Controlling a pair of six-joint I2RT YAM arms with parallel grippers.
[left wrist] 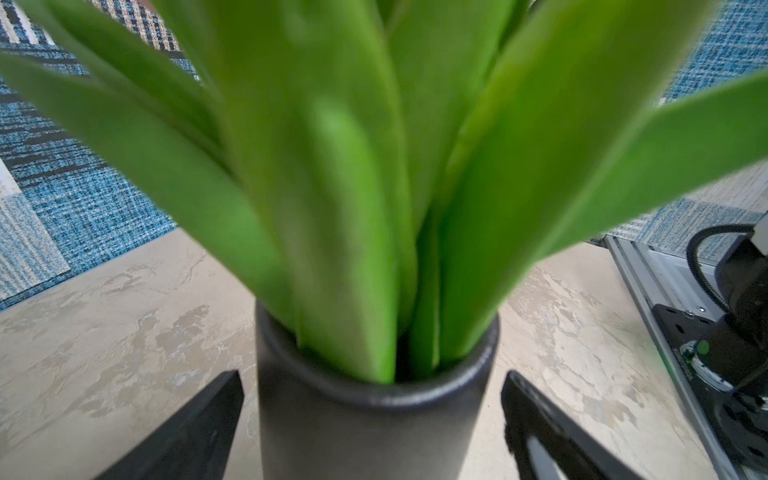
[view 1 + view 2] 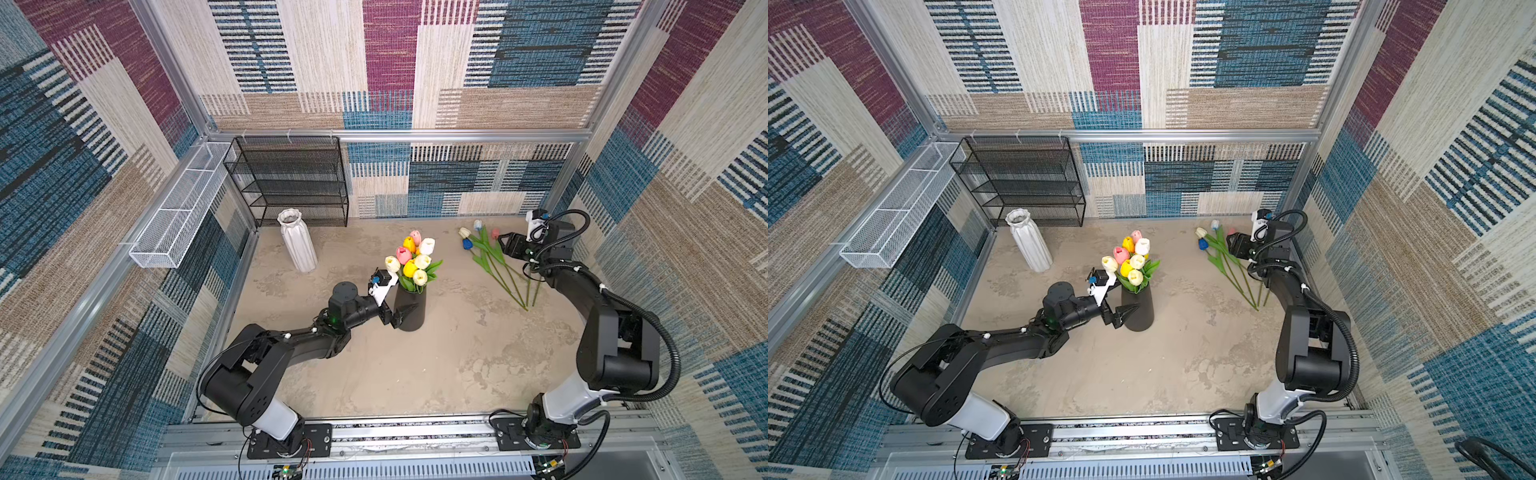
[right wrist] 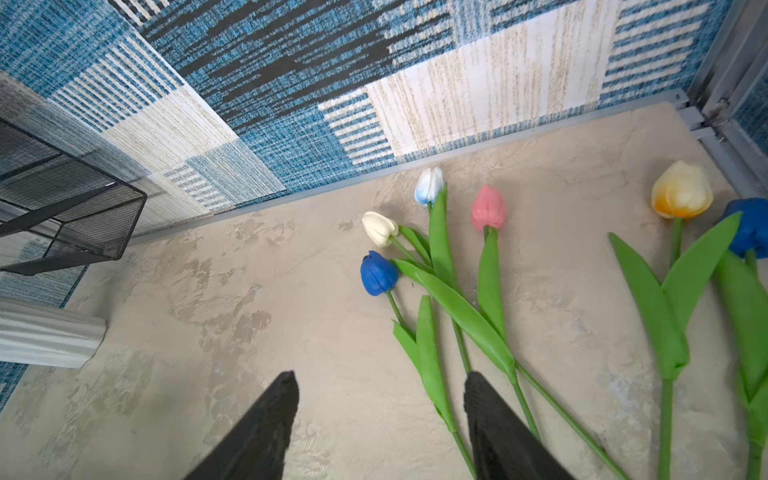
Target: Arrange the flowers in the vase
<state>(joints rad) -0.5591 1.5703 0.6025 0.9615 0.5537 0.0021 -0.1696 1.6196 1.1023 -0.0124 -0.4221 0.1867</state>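
A black cylindrical vase (image 2: 412, 316) (image 2: 1139, 313) (image 1: 374, 432) stands mid-table and holds several flowers (image 2: 413, 259) (image 2: 1129, 259) with yellow, pink and cream heads. My left gripper (image 2: 402, 314) (image 1: 372, 376) is open, one finger on each side of the vase just below its rim, with a gap on both sides. Several loose flowers (image 2: 488, 255) (image 3: 453, 274) lie flat at the back right, with white, pale blue, pink and dark blue heads. My right gripper (image 2: 503, 243) (image 3: 381, 376) hovers open over their stems, and nothing lies between its fingers.
An empty white ribbed vase (image 2: 297, 245) stands at the back left, in front of a black wire shelf (image 2: 291, 183). A white mesh basket (image 2: 178, 216) hangs on the left wall. A cream-orange tulip (image 3: 681, 191) and another blue one (image 3: 752, 228) lie near the right wall.
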